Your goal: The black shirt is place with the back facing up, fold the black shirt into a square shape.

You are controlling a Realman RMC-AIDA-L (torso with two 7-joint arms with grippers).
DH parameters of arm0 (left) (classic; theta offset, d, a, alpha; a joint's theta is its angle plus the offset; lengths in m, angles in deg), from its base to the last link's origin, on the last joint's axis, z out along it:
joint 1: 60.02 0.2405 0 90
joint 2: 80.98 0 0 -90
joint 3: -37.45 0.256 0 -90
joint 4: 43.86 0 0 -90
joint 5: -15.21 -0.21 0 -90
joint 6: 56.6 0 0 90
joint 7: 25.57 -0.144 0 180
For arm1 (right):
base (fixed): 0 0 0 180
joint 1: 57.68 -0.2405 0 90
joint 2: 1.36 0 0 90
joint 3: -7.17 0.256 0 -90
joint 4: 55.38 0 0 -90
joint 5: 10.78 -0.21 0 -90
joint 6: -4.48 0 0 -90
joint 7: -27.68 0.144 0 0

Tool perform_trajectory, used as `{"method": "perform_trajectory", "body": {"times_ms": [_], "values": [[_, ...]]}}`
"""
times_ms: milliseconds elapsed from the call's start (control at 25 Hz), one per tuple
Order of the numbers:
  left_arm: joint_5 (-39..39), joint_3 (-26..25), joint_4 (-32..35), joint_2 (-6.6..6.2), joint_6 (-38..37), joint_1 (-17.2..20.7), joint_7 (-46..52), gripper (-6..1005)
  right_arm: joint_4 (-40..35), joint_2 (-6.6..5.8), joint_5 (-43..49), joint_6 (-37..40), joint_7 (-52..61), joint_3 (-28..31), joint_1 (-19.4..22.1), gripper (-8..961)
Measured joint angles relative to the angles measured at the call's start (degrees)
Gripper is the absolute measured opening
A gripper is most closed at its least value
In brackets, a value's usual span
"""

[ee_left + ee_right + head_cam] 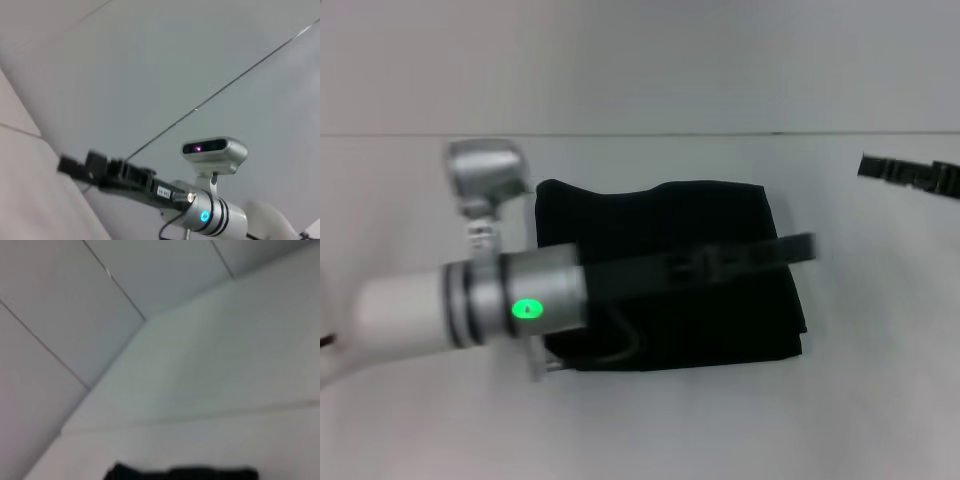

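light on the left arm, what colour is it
Green, clearest in the head view: the light glows on the left arm's wrist over the black shirt.

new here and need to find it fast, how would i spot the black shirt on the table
Start at the wide white table in the head view and look to its middle. The black shirt lies there, folded into a rough rectangle, with the left end effector stretched across it. It is the only soft, dark, flat thing; the right end effector is hard and thin.

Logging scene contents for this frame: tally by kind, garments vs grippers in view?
Shirt: 1, the black shirt, folded to a rough rectangle on the table.
Grippers: 2, the left gripper over the shirt, the right gripper off to the shirt's right.
Total: 3.
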Motion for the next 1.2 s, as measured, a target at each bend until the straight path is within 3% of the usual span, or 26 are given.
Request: {"method": "perform_trajectory", "body": {"times_ms": [160, 280, 440, 560, 680, 920, 1200], "values": [[0.20, 0.71, 7.17, -1.36, -1.56, 4.44, 1.12, 725, 0.05, -0.59, 2.38, 0.16, 4.71, -1.80, -0.23, 791], [0.70, -0.79, 10.65, -2.84, 1.47, 6.92, 2.84, 847, 0.08, -0.63, 2.99, 0.07, 5.81, -2.18, -0.22, 791], [0.68, -2.42, 13.70, -3.99, 8.57, 7.86, 6.77, 894, 0.80, -0.55, 3.03, -0.62, 6.22, -2.26, -0.74, 791], [0.38, -2.17, 14.94, -4.14, 14.09, 7.91, 8.70, 929, 2.86, -0.18, 3.06, -2.69, 6.24, -3.14, -2.32, 790], [0.18, -1.86, 15.21, -4.09, 17.65, 7.90, 8.65, 952, 4.96, 1.13, 3.07, -7.30, 5.86, -4.55, -4.46, 790], [-0.34, -1.67, 15.35, -4.09, 18.66, 7.97, 6.79, 952, 7.05, 4.95, 3.07, -18.12, 5.83, -8.14, -8.99, 790], [-0.51, -1.66, 15.40, -4.17, 18.91, 8.10, 6.00, 952, 11.98, 7.15, 2.99, -26.88, 5.76, -9.32, -13.41, 791]]}}
